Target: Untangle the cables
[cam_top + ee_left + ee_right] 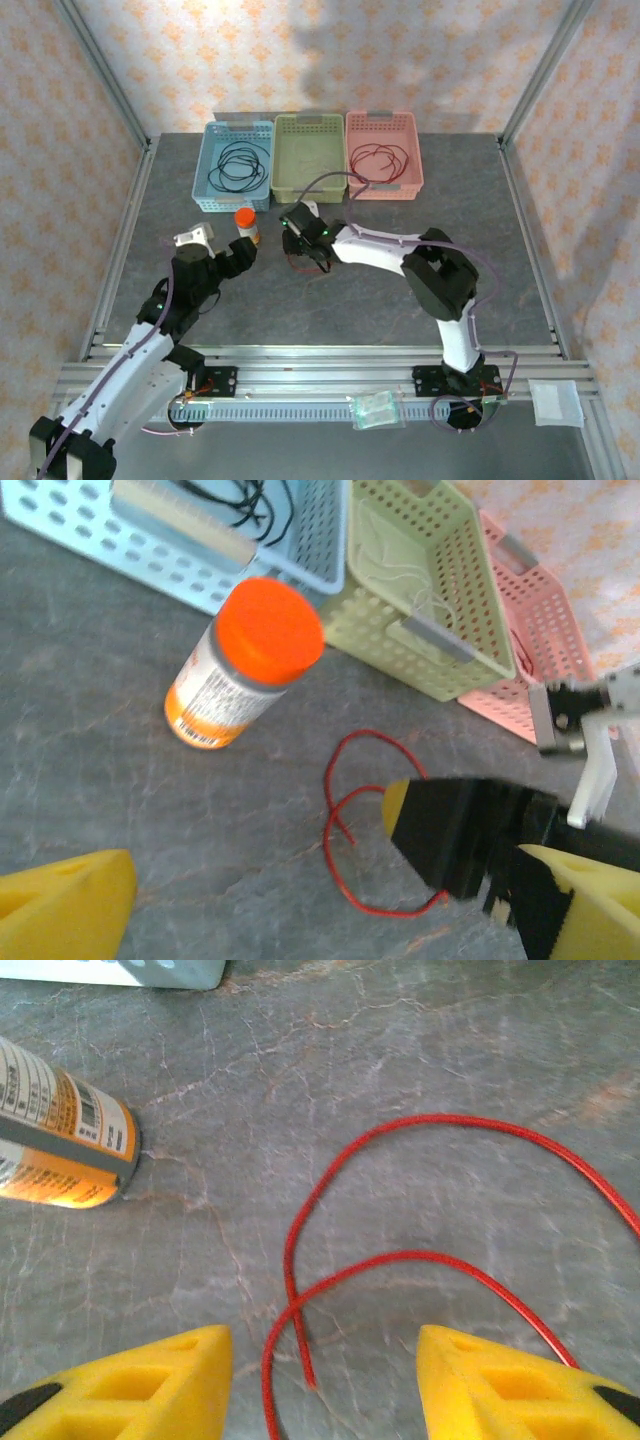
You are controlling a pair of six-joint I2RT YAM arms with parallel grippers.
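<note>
Top external: black cable [240, 165] in blue basket [200, 195], dark red cable [385, 160] in pink basket [385, 192]; right gripper [303, 255] low over the surface [400, 320]. Left wrist: left gripper [320, 920] wide, empty; loose red cable [370, 734] near bottle [245, 660]. Right wrist: jaws half apart astride the cable's crossover, nothing held — advise pinching one strand only. Crossover illegible from above.

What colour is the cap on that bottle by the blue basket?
The cap is bright orange; the left wrist view shows it best.

Peach floral walls [330, 50] surround a grey marbled tabletop [280, 315].
</note>
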